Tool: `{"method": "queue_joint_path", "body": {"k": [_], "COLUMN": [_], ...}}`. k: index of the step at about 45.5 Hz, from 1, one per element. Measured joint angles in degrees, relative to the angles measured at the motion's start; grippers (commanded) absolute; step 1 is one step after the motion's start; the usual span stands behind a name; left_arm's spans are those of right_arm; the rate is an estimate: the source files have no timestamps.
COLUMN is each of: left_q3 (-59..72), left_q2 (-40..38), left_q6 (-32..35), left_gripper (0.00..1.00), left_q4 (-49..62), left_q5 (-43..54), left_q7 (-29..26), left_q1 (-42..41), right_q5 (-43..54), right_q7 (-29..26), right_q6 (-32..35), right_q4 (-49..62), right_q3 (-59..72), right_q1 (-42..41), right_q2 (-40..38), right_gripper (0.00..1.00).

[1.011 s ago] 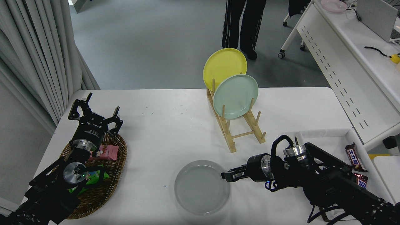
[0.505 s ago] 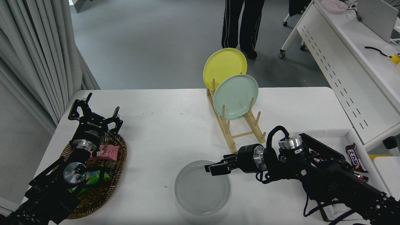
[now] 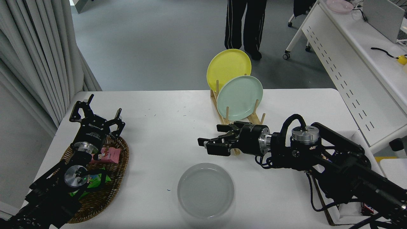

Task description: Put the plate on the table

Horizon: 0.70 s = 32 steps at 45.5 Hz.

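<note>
Lifted off the plate [image 3: 205, 190], right pincer [image 3: 213, 142] nears rack [image 3: 237, 127].

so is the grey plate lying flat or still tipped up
Flat. The grey plate lies rim-up on the white table, empty, with the right gripper open above and clear of it.

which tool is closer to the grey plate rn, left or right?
Right. The right tool hangs open just beyond the grey plate, toward the wooden rack. The left tool is parked open over the wicker basket, far to the plate's left.
</note>
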<state>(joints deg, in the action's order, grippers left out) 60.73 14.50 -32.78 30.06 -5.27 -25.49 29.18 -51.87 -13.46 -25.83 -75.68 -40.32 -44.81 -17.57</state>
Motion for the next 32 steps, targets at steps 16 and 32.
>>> {"method": "queue_joint_path", "body": {"k": [16,32], "left_q3": [0.00,0.00], "left_q2": [0.00,0.00], "left_q6": [0.00,0.00], "left_gripper": [1.00,1.00], "left_q4": [0.00,0.00], "left_q5": [0.00,0.01], "left_q7": [0.00,0.00], "left_q1": [0.00,0.00], "right_q5": [26.81,45.58], "right_q7": [3.35,11.76], "right_q6": [3.06,16.33], "right_q4": [3.75,14.94], "right_q3": [-6.10,-11.22], "right_q1": [0.44,4.24], "right_q2": [-0.07,-0.03], "right_gripper": [1.00,1.00]}}
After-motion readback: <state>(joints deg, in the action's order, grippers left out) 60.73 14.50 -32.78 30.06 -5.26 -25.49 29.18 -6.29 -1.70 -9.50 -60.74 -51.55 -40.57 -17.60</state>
